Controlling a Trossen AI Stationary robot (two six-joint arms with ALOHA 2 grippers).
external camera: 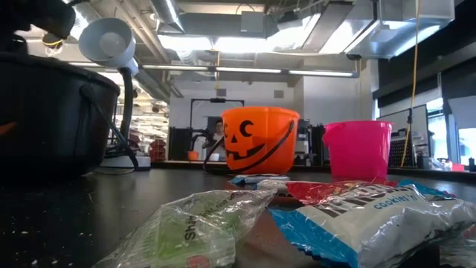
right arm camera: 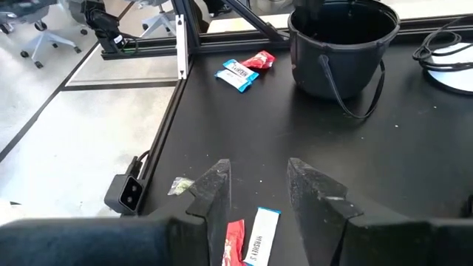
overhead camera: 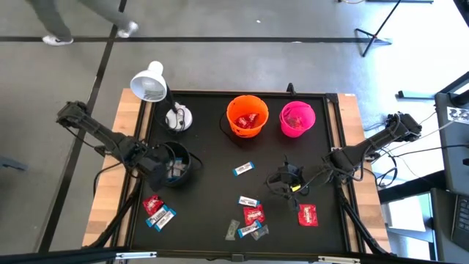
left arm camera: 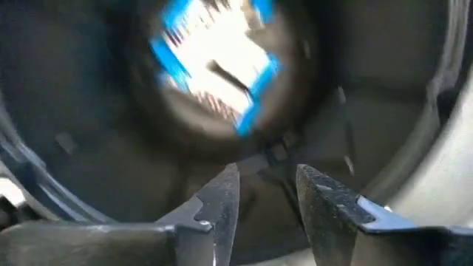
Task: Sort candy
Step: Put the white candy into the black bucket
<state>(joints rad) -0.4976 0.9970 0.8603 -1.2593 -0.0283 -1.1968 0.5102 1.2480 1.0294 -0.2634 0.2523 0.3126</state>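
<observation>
Left gripper [left arm camera: 266, 199], fingers parted and empty, hangs inside the black bucket [overhead camera: 178, 164] at centre-left over a blue-and-white candy [left arm camera: 214, 63]; lifting carelessly could snag the rim

Candy [overhead camera: 248, 213] lies scattered below the orange bucket [overhead camera: 247, 116] and pink bucket [overhead camera: 297, 119].

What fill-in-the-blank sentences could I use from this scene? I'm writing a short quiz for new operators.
1. The left gripper is over the ____ bucket.
2. The candy lying inside that bucket has a ____-and-white wrapper.
3. The bucket with a pumpkin face is ____.
4. The right gripper has its fingers ____, with nothing between them.

Missing words: black; blue; orange; open
</observation>
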